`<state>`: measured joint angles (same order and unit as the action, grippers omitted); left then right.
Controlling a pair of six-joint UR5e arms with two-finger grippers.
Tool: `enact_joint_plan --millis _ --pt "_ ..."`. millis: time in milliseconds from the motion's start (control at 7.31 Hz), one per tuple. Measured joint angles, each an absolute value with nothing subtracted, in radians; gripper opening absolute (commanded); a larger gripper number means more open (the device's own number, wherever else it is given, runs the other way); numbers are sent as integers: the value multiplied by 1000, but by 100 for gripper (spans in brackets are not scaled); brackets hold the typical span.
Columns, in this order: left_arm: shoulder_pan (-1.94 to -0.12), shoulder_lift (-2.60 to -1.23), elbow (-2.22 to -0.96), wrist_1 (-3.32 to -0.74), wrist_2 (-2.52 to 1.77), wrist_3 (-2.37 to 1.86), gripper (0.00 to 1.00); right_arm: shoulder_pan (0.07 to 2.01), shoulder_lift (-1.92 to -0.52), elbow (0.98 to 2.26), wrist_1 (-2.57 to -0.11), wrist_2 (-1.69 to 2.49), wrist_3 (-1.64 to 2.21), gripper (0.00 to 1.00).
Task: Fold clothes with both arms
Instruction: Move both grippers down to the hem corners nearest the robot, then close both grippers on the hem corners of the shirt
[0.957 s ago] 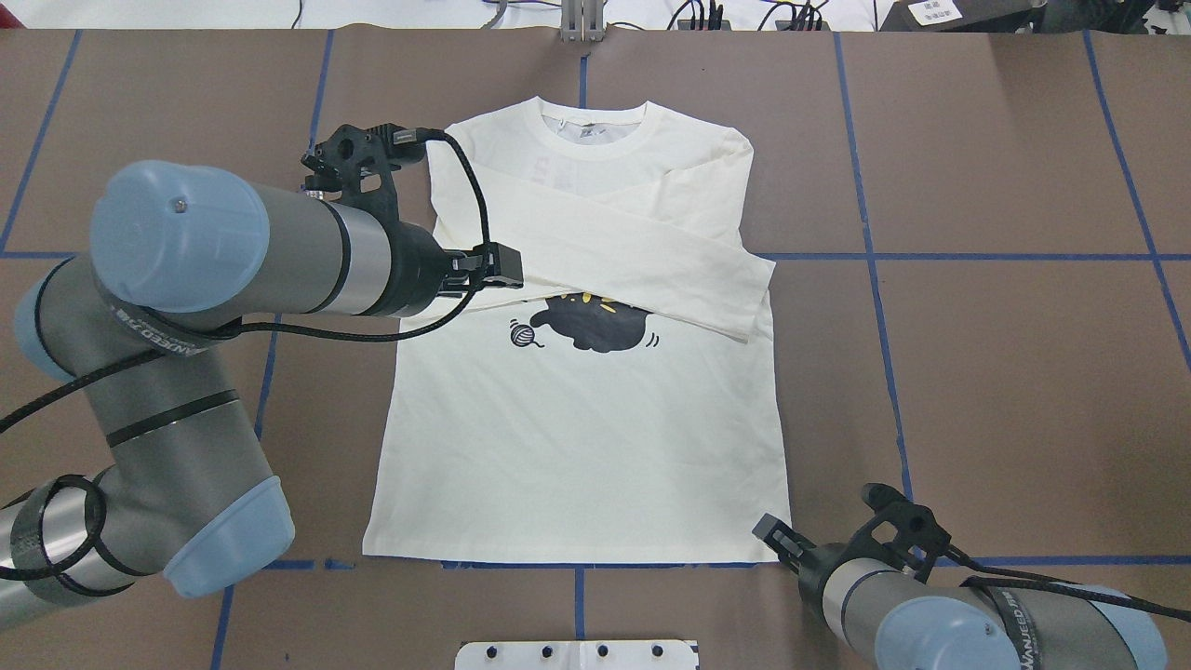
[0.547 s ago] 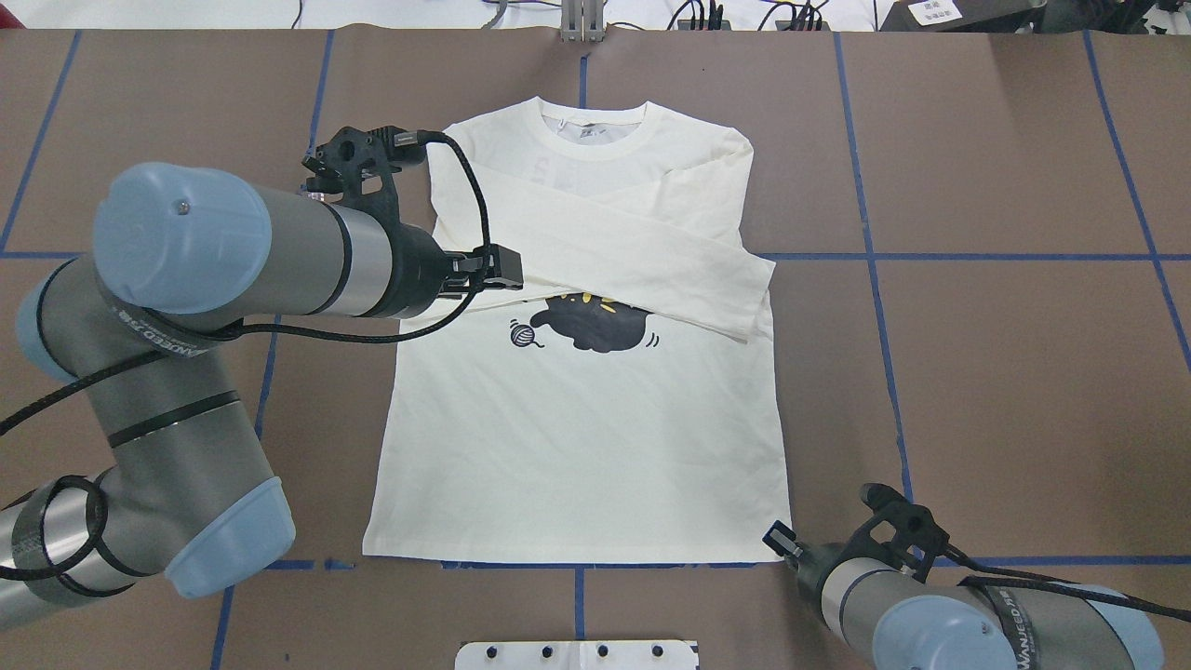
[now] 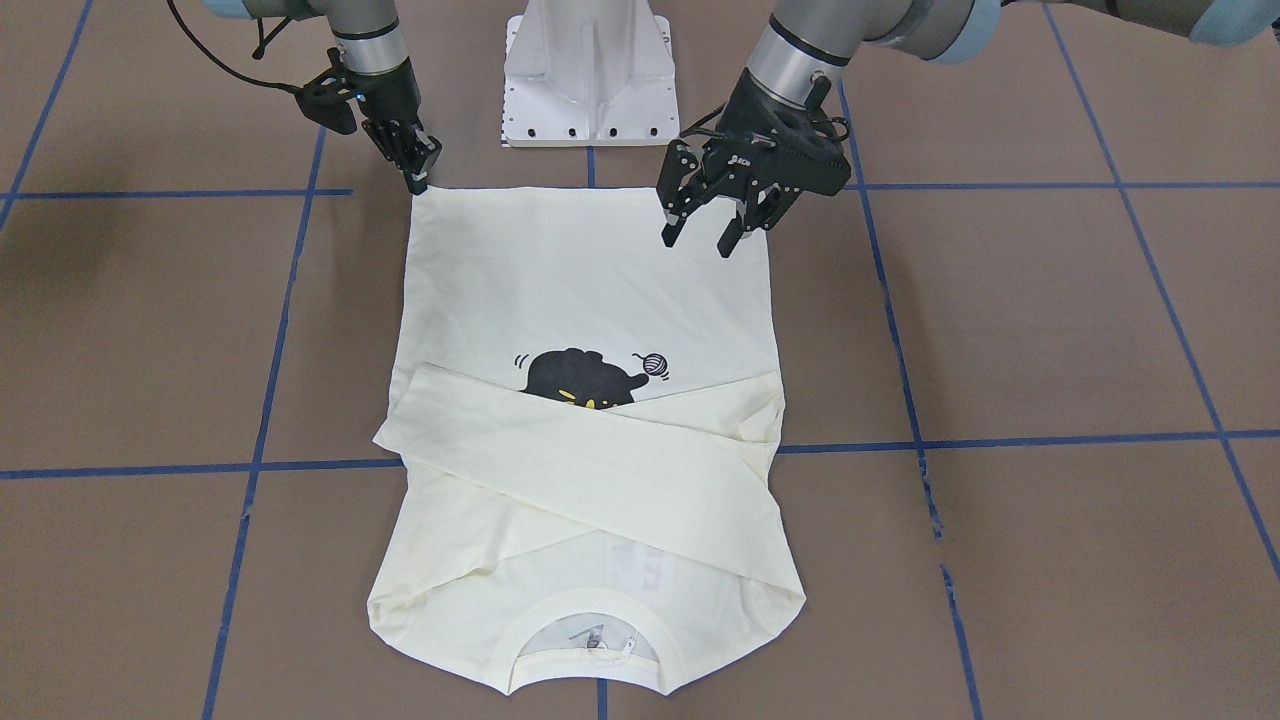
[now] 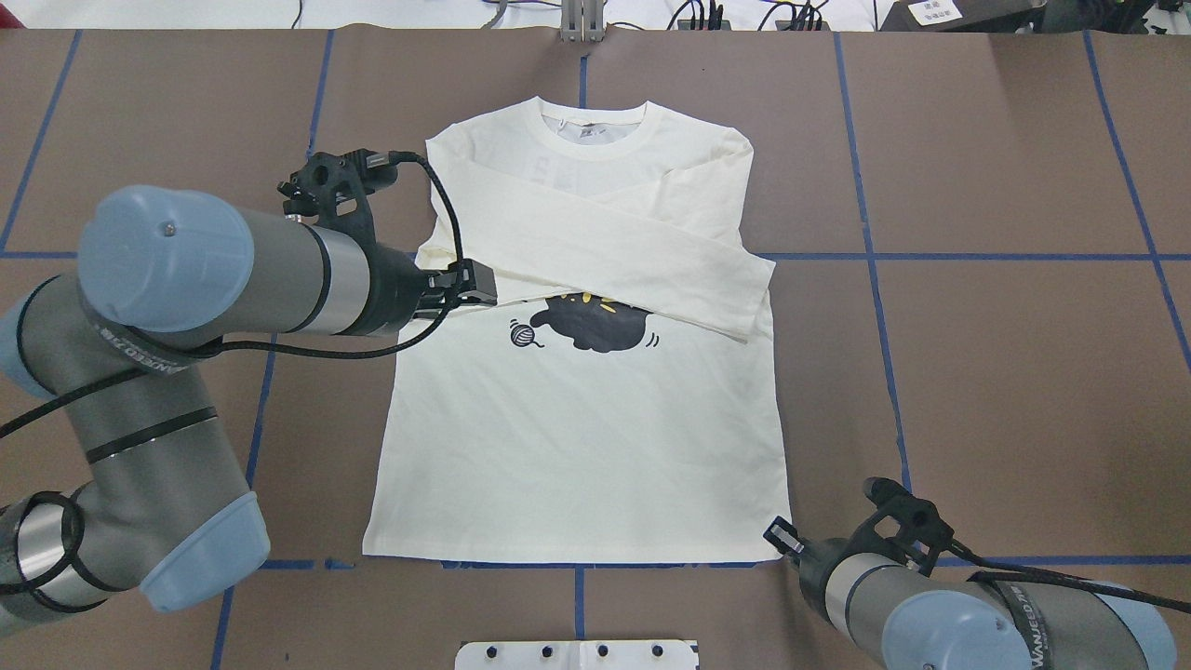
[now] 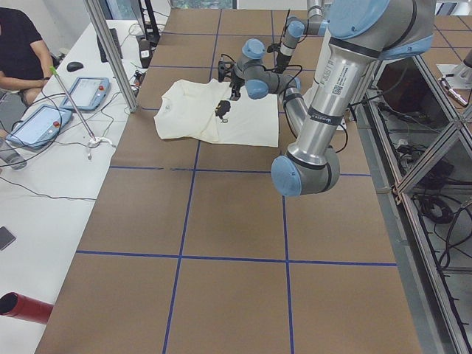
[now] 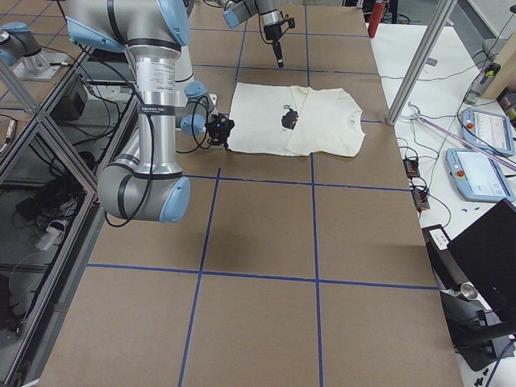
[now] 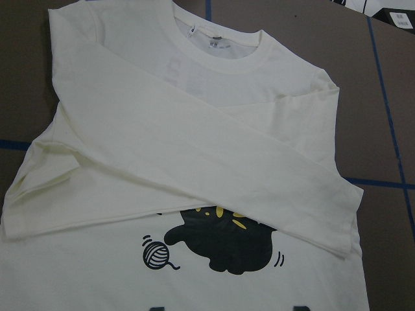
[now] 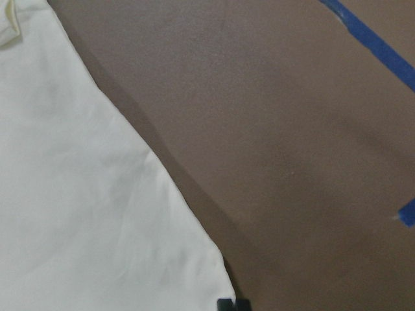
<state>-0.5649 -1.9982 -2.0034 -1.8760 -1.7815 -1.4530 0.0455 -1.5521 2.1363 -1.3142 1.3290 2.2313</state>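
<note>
A cream long-sleeved shirt (image 4: 577, 447) lies flat on the brown tabletop (image 4: 1005, 372), cat print up, with both sleeves crossed over the chest. The left gripper (image 3: 696, 244) hovers above the shirt's left edge, spread wide and empty. The right gripper (image 3: 418, 180) sits at the hem's right corner, closed.

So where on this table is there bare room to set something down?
The table right of the shirt, past the blue tape line, is bare, as is the far-left corner. Crowded: the shirt's left edge under the left tool and the near-right hem corner by the right tool.
</note>
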Motion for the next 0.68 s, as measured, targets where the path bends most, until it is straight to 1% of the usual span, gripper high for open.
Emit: enact_joint_plan --millis 274,410,684 --pt "-490 -1877 -2026 -1871 -1768 -1555 67 66 -1553 2168 -1313 1369 2227 0" --pt "-442 -1829 -2037 -1869 -1755 -1602 63 87 -1551 2180 -1312 1409 2221 0" --pt "-363 -1761 -2058 -1860 -1737 -1695 62 123 -1544 2186 -1311 1471 2207 0"
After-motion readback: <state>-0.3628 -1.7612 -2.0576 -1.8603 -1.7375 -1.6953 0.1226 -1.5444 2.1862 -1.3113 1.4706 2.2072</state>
